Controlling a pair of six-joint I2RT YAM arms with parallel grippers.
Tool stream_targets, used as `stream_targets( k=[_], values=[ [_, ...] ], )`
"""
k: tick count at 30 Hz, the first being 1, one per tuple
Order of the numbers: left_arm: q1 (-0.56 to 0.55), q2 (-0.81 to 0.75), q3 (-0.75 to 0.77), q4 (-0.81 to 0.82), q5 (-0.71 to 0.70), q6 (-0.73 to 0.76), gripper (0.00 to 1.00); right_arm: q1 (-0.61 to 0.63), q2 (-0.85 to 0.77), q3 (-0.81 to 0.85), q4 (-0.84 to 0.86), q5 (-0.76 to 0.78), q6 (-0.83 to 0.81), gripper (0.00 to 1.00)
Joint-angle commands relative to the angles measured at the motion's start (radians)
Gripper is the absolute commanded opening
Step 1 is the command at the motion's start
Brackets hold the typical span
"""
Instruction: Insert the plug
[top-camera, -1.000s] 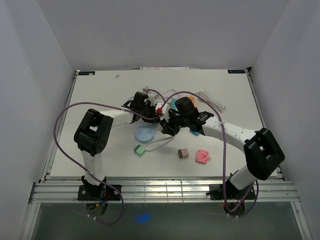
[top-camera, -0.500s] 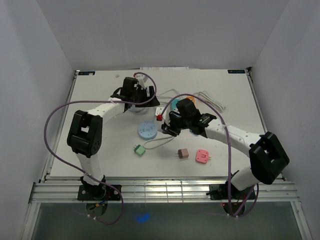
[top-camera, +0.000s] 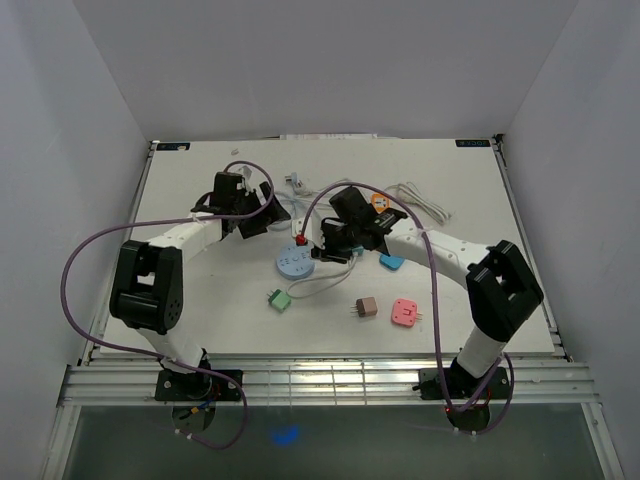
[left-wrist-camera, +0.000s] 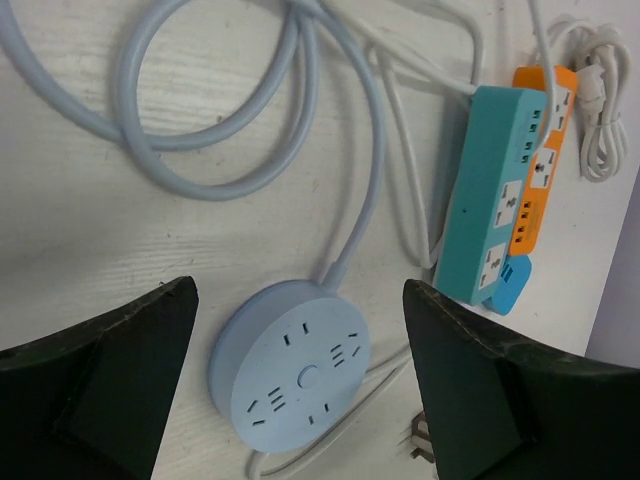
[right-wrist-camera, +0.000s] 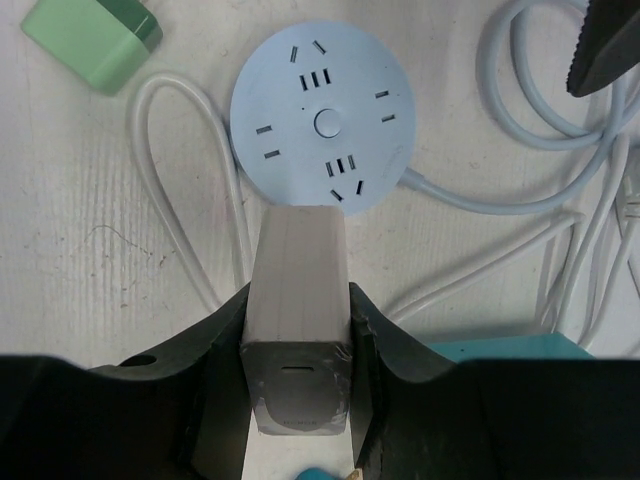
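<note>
The right claw (right-wrist-camera: 297, 305) is clamped across the flat sides of the plug (right-wrist-camera: 297, 255), seemingly a light, rigid block, well held; the left claw (left-wrist-camera: 300, 300) gapes empty.

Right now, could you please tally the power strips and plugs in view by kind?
Power strips: 3 (round blue strip, teal strip, orange strip)
Loose plugs: 4 (green plug, brown plug, pink plug, blue plug)
Held plugs: 1 (beige plug in the right gripper)
Total: 8
</note>
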Motion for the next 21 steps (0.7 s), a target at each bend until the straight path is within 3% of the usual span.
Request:
stream_targets(
  k=[1, 15, 21],
  values=[
    [0.009, -0.048, -0.045, 0.015, -0.023, -0.079, 0.94, 0.0, 0.036, 0.071, -0.001, 0.018, -0.078, 0.08],
    [0.022, -0.211, -0.203, -0.032, -0.075, -0.276, 0.95, -0.019, 0.179, 0.253, -0.056, 0.03, -0.236, 0.08],
    [0.022, -0.3, -0.327, 0.047, -0.088, -0.389, 0.95, -0.086, 0.234, 0.329, 0.01, -0.067, -0.083, 0.08]
  ],
)
